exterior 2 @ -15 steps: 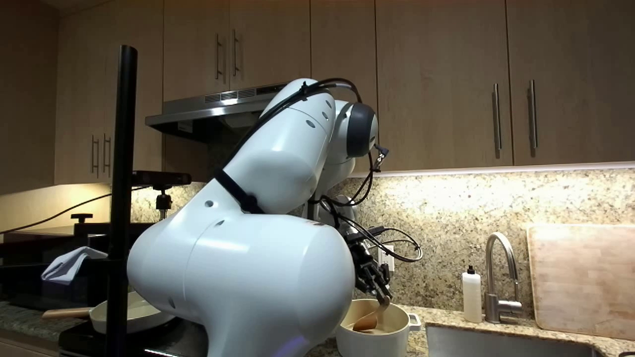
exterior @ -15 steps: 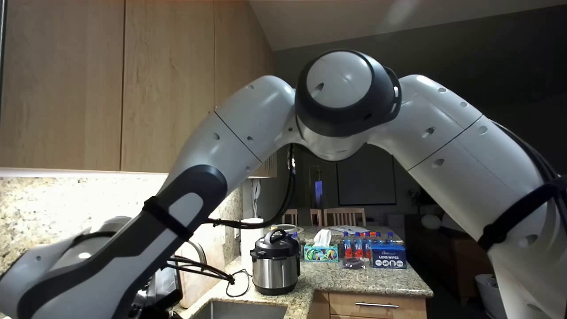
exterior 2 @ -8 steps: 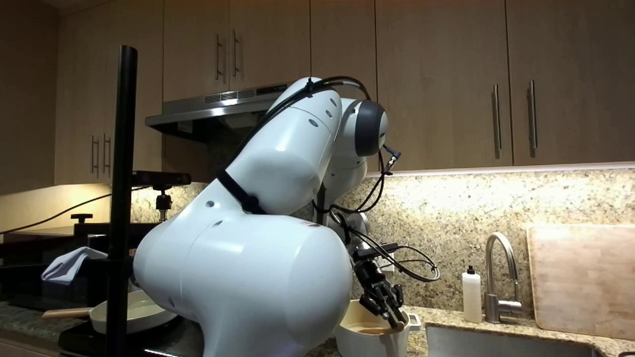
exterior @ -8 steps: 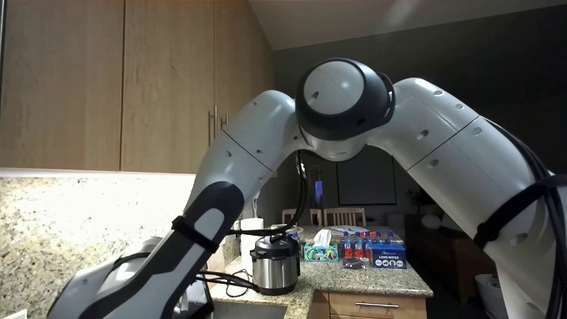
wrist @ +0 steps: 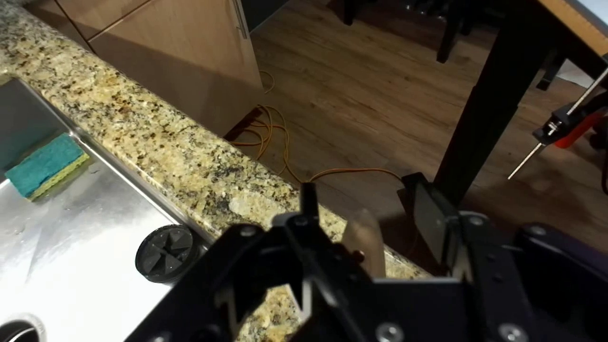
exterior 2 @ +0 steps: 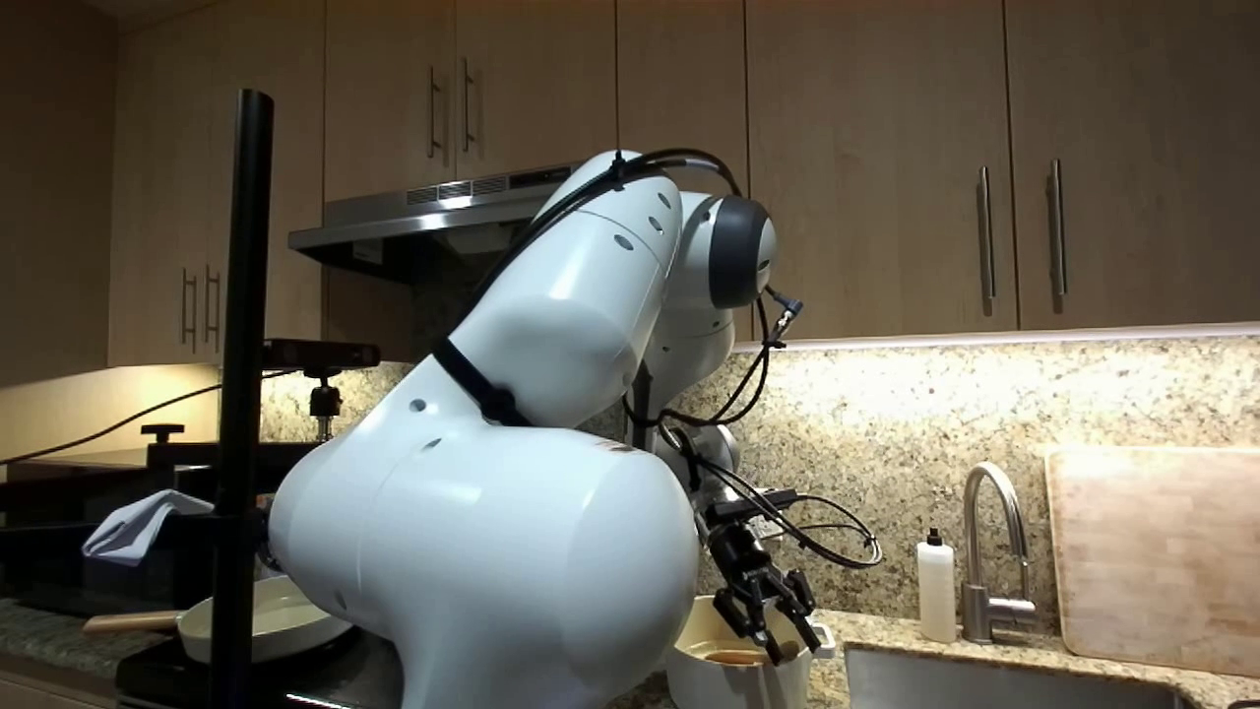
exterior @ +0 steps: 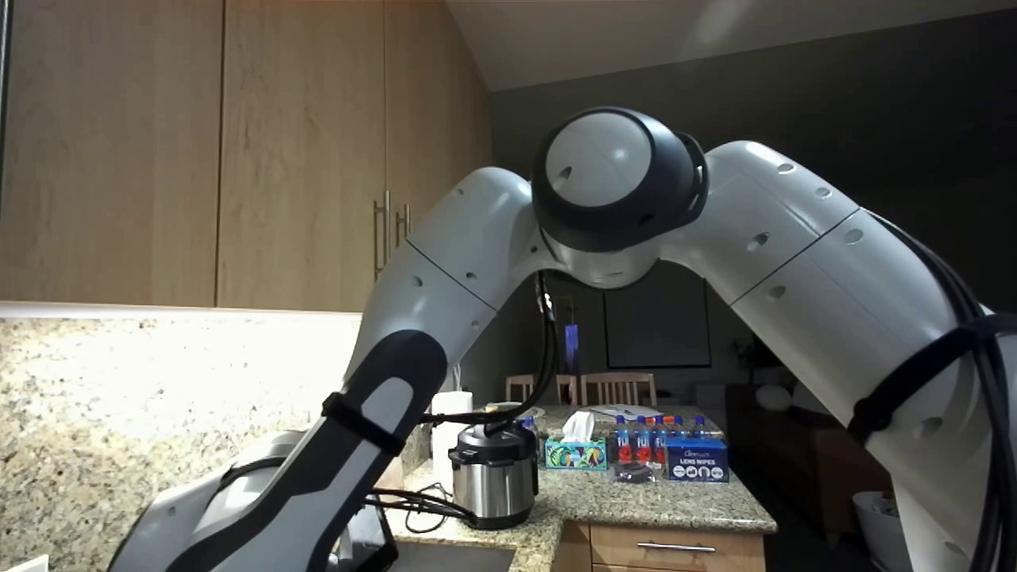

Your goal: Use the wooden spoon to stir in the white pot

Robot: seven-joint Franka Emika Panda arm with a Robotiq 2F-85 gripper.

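A speckled stone kitchen bench (wrist: 161,142); the pincer (exterior 2: 794,652) spread at the white pot (exterior 2: 709,687).
In the wrist view the pincer's fingers (wrist: 430,218) stand apart, the handle of the wooden spoon (wrist: 368,237) between them, pale tan and rounded at its end, though too blurred to say whether it touches either side. In an exterior view the spoon's bowl (exterior 2: 736,657) shows inside the pot, partly seen, a deeper reddish brown against the cream interior. Just beside the pot is the steel sink (exterior 2: 994,679), a green-and-yellow sponge (wrist: 47,166) in it; behind the sink stand a white bottle (exterior 2: 937,593), a curved faucet (exterior 2: 976,603) and a pale cutting board (exterior 2: 1152,551).
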